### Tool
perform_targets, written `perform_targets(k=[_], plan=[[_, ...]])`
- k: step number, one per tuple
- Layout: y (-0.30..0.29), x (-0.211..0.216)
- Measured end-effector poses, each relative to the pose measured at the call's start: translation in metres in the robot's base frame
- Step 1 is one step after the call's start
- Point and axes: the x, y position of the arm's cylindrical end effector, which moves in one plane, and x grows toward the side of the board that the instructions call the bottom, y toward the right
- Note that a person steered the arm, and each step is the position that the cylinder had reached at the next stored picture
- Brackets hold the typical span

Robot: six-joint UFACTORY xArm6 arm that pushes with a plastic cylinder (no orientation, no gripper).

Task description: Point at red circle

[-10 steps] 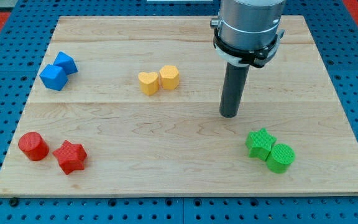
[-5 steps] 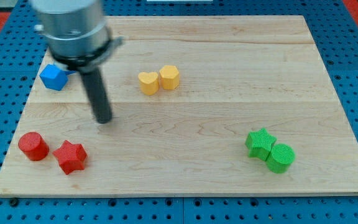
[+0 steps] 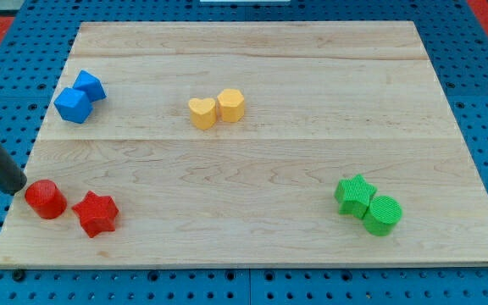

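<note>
my tip (image 3: 13,188) just left of red circle (image 3: 45,200) | no jaws, just a rod | risk: overshoot nudges it into red star (image 3: 96,213)

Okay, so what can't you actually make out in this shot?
- Camera view: the arm above the rod is cut off by the view's left edge.
- Whether my tip touches the red circle; they look adjacent, but contact is unclear.
- The rear blue block is partly hidden by the front blue block.

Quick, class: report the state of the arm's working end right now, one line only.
No gripper: my tip holds nothing and sits just at the view's left of the red circle; contact cannot be told.
</note>
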Motion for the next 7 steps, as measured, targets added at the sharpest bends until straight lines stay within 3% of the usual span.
perform_targets(k=[7], plan=[[-0.0093, 0.0000]])
